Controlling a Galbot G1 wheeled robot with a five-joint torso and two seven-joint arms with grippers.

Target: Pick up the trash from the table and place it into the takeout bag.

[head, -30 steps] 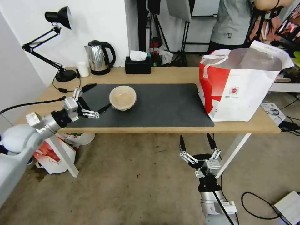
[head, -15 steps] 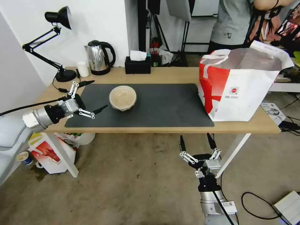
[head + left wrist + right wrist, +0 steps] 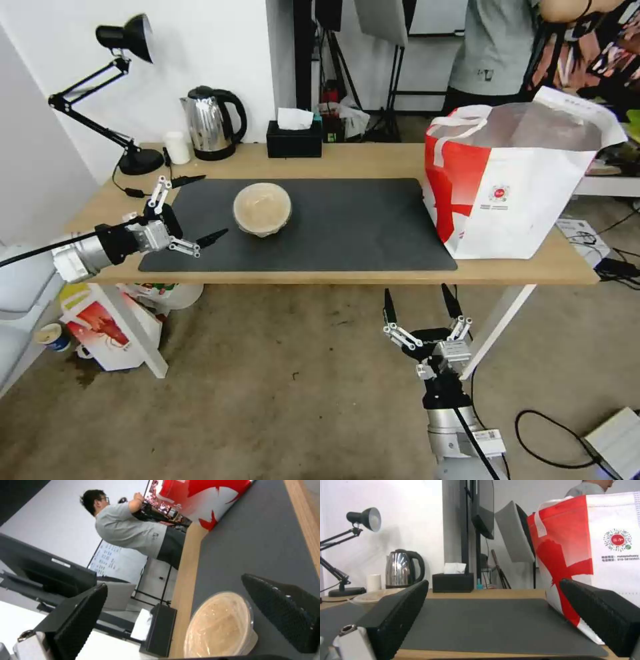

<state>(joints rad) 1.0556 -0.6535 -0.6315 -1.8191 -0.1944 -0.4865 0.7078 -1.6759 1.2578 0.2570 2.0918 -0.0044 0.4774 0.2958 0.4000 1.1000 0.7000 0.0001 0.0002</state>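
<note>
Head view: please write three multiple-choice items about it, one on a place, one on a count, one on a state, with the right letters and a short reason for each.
1. Where is the bowl?
A. on the mat
B. inside the bag
C. on the floor

2. How many bowls stand on the mat?
A. three
B. two
C. one

3. How is the left claw?
A. shut on the bowl
B. open beside the bowl
C. shut on the bag handle

Answers:
1 A, the bowl sits on the mat's left part.
2 C, a single bowl stands there.
3 B, its fingers are spread, clear of the bowl.
</note>
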